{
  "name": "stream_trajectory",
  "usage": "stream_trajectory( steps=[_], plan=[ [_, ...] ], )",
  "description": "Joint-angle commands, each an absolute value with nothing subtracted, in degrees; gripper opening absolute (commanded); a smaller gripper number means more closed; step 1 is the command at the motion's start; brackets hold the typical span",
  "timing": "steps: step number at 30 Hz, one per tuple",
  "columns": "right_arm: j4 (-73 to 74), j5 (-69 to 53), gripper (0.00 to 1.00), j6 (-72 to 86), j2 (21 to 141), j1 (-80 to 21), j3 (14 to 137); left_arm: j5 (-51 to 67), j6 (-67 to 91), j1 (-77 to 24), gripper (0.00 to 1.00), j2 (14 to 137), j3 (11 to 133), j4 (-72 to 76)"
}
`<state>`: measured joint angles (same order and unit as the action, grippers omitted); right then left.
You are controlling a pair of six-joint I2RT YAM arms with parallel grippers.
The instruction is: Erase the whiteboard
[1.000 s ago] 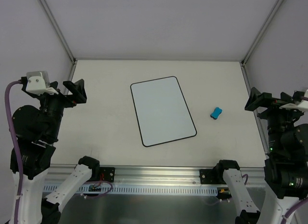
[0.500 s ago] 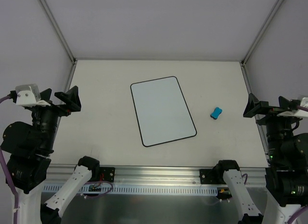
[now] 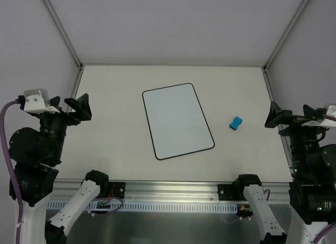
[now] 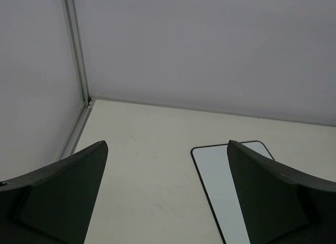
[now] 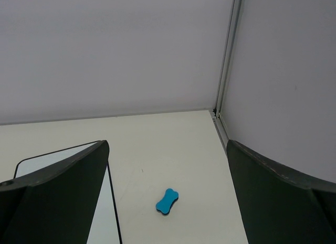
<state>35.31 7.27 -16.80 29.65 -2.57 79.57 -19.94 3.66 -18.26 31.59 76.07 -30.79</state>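
The whiteboard [image 3: 177,120] lies flat in the middle of the table, a white board with a thin black rim and no writing that I can see. The small blue eraser [image 3: 235,123] lies on the table just right of it. My left gripper [image 3: 79,108] is open and empty, raised at the table's left edge, well left of the board. My right gripper [image 3: 277,117] is open and empty, raised at the right edge, right of the eraser. In the left wrist view the board's far corner [image 4: 226,186] shows between the open jaws [image 4: 167,149]. In the right wrist view the eraser [image 5: 167,201] lies between the open jaws [image 5: 167,149], with the board's edge [image 5: 105,228] at the left.
White enclosure walls with metal corner posts [image 3: 63,31] [image 3: 286,31] close the table at the back and sides. An aluminium rail [image 3: 168,191] with both arm bases runs along the near edge.
Both arms drew back slightly toward the near edge. The right arm then held still, while the left gripper shifted slightly back up and right. The board and eraser have not moved.
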Motion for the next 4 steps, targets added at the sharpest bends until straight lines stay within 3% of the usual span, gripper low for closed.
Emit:
stream_trajectory(
  steps=[1, 4],
  plan=[
    [32.3, 7.2, 0.99, -17.7, 30.1, -3.1, 79.1, -18.6, 4.4, -17.9, 0.99, 32.7, 75.8, -30.0],
    [32.3, 7.2, 0.99, -17.7, 30.1, -3.1, 78.9, -18.6, 4.4, -17.9, 0.99, 33.0, 75.8, -30.0]
  ],
)
